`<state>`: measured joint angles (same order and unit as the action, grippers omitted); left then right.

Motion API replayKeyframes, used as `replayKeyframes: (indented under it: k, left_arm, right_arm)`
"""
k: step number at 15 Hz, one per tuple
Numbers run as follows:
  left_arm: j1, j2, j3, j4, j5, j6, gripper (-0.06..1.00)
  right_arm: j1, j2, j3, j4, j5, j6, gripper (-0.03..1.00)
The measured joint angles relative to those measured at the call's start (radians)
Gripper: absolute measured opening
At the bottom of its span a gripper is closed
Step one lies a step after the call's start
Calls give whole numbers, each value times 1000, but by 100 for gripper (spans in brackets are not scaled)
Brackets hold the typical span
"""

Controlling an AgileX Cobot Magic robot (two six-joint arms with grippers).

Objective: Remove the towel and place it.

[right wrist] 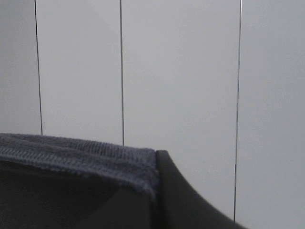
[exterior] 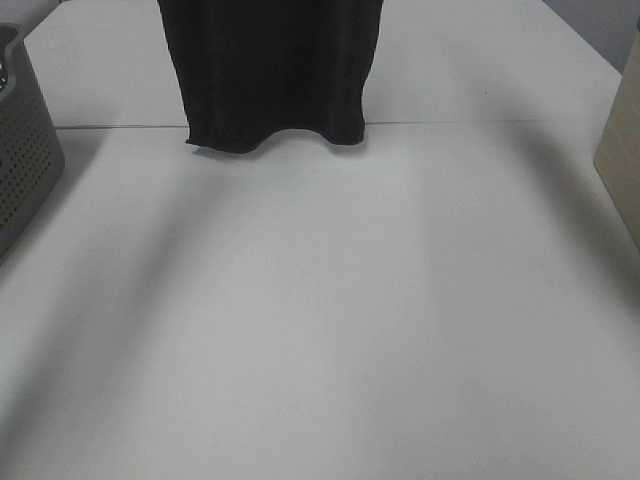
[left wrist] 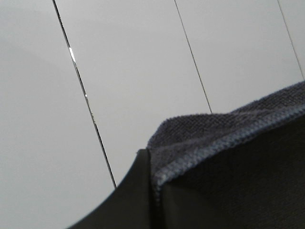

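The towel (exterior: 272, 70) is dark charcoal-navy and hangs down from above the top of the exterior high view. Its wavy bottom hem sits just above the white table (exterior: 330, 300). Neither gripper shows in that view. In the left wrist view my left gripper (left wrist: 152, 191) is shut on the towel's hemmed top edge (left wrist: 214, 133), with a dark finger (left wrist: 126, 200) beside the cloth. In the right wrist view my right gripper (right wrist: 156, 191) is shut on the towel's hemmed edge (right wrist: 71, 152), with a dark finger (right wrist: 183, 200) against it. Both wrist cameras face a white panelled wall.
A grey perforated basket (exterior: 25, 150) stands at the table's left edge. A beige box (exterior: 622, 150) stands at the right edge. A thin seam (exterior: 480, 122) runs across the table near the towel's hem.
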<state>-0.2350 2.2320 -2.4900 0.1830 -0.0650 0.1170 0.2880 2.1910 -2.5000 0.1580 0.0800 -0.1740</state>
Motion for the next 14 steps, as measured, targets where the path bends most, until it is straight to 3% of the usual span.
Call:
replayKeyframes:
  k: [14]
  left_arm:
    - [7,8,-1,37,-19,23,0]
  right_arm:
    - [0,10,0,0,36,0,1]
